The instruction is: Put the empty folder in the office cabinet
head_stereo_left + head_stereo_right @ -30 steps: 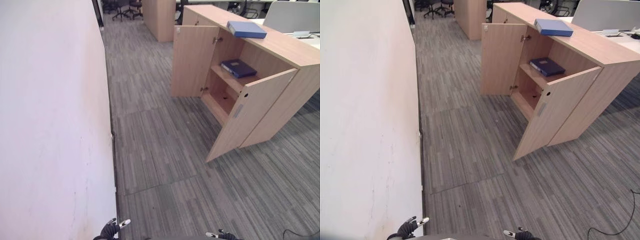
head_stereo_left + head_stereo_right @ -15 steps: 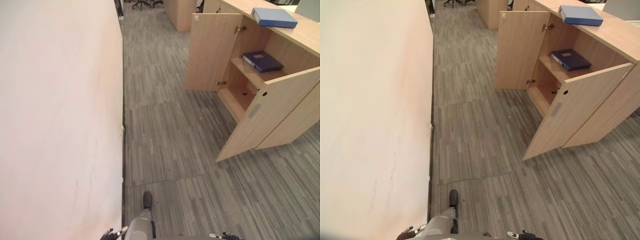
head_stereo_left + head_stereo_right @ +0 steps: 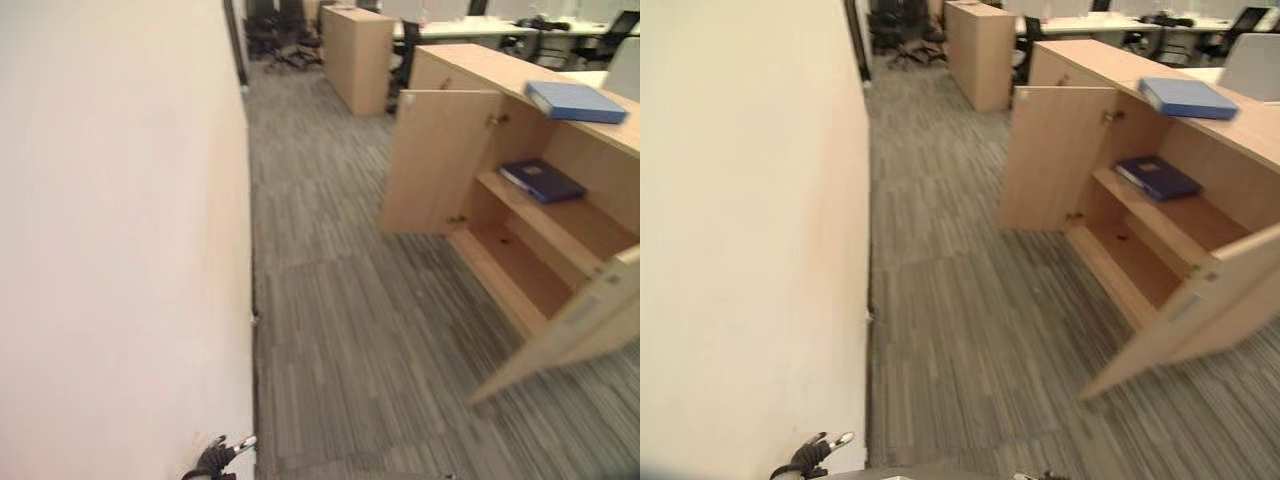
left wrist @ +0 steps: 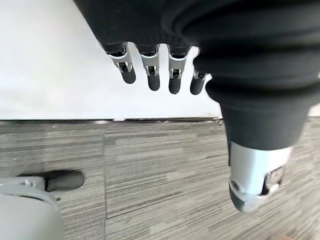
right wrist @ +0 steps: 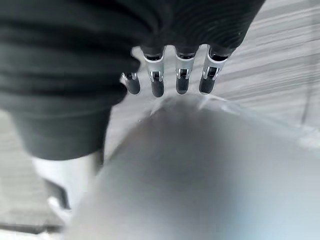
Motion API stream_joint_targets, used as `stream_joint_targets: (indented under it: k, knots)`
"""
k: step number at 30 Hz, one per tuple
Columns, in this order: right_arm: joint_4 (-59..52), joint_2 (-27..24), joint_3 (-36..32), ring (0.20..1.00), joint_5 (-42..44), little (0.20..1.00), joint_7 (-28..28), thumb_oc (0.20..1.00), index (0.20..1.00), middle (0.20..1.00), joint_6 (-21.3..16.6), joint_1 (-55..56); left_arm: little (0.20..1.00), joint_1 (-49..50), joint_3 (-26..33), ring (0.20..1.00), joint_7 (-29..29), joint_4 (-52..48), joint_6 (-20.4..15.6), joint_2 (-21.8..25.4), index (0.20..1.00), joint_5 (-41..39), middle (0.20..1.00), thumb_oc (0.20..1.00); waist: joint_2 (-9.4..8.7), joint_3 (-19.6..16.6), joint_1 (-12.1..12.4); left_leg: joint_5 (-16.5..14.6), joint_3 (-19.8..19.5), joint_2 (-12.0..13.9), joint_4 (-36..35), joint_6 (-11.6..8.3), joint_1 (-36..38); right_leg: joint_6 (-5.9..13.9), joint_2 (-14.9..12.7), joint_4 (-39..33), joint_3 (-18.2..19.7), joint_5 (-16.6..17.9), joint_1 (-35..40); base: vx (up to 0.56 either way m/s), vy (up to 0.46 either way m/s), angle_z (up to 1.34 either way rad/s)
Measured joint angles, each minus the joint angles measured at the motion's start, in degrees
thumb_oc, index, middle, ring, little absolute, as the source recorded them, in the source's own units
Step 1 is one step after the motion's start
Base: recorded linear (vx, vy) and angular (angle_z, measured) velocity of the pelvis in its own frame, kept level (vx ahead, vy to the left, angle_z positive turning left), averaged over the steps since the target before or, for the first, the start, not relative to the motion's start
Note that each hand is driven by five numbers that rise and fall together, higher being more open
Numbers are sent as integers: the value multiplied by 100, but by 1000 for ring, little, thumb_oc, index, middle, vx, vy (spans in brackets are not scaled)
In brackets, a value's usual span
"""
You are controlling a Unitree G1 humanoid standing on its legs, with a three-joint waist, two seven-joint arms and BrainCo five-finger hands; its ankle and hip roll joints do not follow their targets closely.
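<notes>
A light blue folder (image 3: 575,100) lies flat on top of the wooden office cabinet (image 3: 470,65). A dark blue folder (image 3: 541,180) lies on the upper shelf inside it. Both cabinet doors stand open: the far door (image 3: 440,160) and the near door (image 3: 590,320). My left hand (image 3: 215,458) hangs low by the wall, far from the cabinet, its fingers (image 4: 153,75) straight and holding nothing. My right hand (image 5: 170,80) also hangs with relaxed fingers and nothing in it.
A white wall (image 3: 120,250) runs along the left. Grey carpet floor (image 3: 350,330) lies between me and the cabinet. A second wooden cabinet (image 3: 355,55) and office chairs (image 3: 275,35) stand at the back, with desks behind the open cabinet.
The whole picture has shifted, so the camera has moved; the cabinet now shows larger at the right. Both folders lie where they were. My hands still hang empty.
</notes>
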Motion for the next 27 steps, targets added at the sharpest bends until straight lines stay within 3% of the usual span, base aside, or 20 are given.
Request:
stream_joint_targets:
  k: [1, 2, 4, 6, 7, 8, 11, 14, 16, 18, 21, 23, 26, 27]
  knots:
    - [-165, -52, -29, 1000, 37, 1000, 5, 1000, 1000, 1000, -30, -72, 1000, -10, -2, 1000, -17, -23, 15, -95, 1000, 6, 1000, 1000, 37, 228, -73, -30, -93, 52, 40, -55, 116, -55, 206, -719, -77, -305, -164, 129, -134, 51]
    - [-182, -78, -62, 1000, 84, 1000, 16, 1000, 1000, 1000, -31, -75, 1000, -20, 11, 1000, -20, -40, 19, -120, 1000, 2, 1000, 1000, 57, 268, -87, -89, -105, 90, 50, -153, 133, -68, 294, -988, -101, -360, -268, 79, -110, 44]
    - [-182, -60, -78, 1000, 120, 1000, 15, 1000, 1000, 1000, -30, -143, 1000, 23, 25, 1000, -25, -87, 32, -102, 1000, 11, 1000, 1000, 92, 340, -93, -117, -137, 217, 59, -199, 189, -60, 697, -2350, -182, -328, -327, 110, -131, 16]
    - [-203, 55, -140, 1000, 128, 1000, 15, 1000, 1000, 1000, -34, -186, 1000, 126, 38, 1000, -53, -63, 45, 43, 1000, 131, 1000, 1000, -57, 490, -174, -285, -105, 242, 53, -449, 402, 75, 993, -3366, -146, -71, -448, 198, -155, 14]
    - [-201, 106, -171, 1000, 138, 1000, 24, 1000, 1000, 1000, -28, -216, 1000, 138, 86, 1000, -52, 5, 52, 103, 1000, 175, 1000, 1000, -146, 510, -182, -350, -67, 243, 35, -470, 471, 237, 1128, -3845, -40, 100, -431, 240, -133, 1]
    - [-222, 211, -265, 1000, 176, 1000, 30, 1000, 1000, 1000, -21, -232, 1000, 140, 224, 1000, -46, 83, 91, 199, 1000, 187, 1000, 1000, -300, 575, -203, -388, -48, 227, -21, -461, 627, 233, 1209, -4265, -24, 437, -502, 243, -134, 0]
    - [-186, 279, -290, 1000, 347, 1000, 36, 1000, 1000, 1000, -14, -244, 1000, 167, 405, 1000, -21, 158, 113, 271, 1000, 242, 1000, 1000, -408, 574, -212, -539, -18, 242, -22, -488, 732, 347, 1328, -4883, 204, 787, -507, 192, -101, -8]
    - [-169, 286, -471, 1000, 348, 1000, 57, 1000, 1000, 1000, -33, -84, 1000, 237, 492, 1000, 16, 130, 127, 235, 1000, 289, 1000, 1000, -357, 530, -317, -874, -130, 486, -13, -663, 979, 256, 1406, -4820, -45, 1344, -385, 376, -194, 5]
    - [-176, 237, -496, 1000, 390, 1000, 63, 1000, 1000, 1000, -30, -5, 1000, 262, 476, 1000, 18, 157, 140, 200, 1000, 425, 1000, 1000, -242, 486, -380, -1063, -248, 784, 110, -929, 1128, 88, 1582, -4606, -211, 1401, -273, 360, -208, 34]
    - [-159, 209, -504, 1000, 400, 1000, 60, 1000, 1000, 1000, -24, 50, 1000, 236, 478, 1000, 15, 161, 139, 154, 1000, 442, 1000, 1000, -150, 418, -369, -1098, -274, 1032, 216, -1013, 1169, -146, 1795, -4565, -292, 1276, -172, 398, -262, 29]
    - [35, 187, -454, 1000, 384, 1000, 75, 1000, 1000, 1000, -13, 48, 1000, 264, 463, 1000, 17, 144, 135, 126, 1000, 437, 1000, 1000, -222, 371, -340, -940, -272, 1234, 750, -1269, 1091, -405, 1997, -4816, -429, 1093, 192, 249, -200, 7]
    - [40, 146, -439, 1000, 359, 1000, 73, 1000, 1000, 1000, 13, 120, 1000, 232, 461, 1000, 19, 147, 138, 89, 1000, 437, 1000, 1000, -189, 355, -351, -918, -278, 1335, 962, -1301, 1075, -557, 2112, -4816, -448, 976, 320, 317, -304, 3]
    - [74, 136, -443, 1000, 341, 1000, 74, 1000, 1000, 1000, 26, 220, 1000, 220, 229, 1000, 17, 69, 134, 167, 1000, 440, 1000, 1000, -274, 262, -362, -918, -307, 1496, 2035, -1363, 721, -612, 2302, -5074, -476, 836, 649, 233, -249, 0]
    - [82, 129, -387, 1000, 341, 1000, 73, 1000, 1000, 1000, 26, 241, 1000, 215, 231, 1000, 9, 67, 131, 165, 1000, 440, 1000, 1000, -294, 248, -353, -875, -280, 1531, 2338, -1467, 588, -637, 2348, -5112, -466, 818, 738, 194, -319, -9]
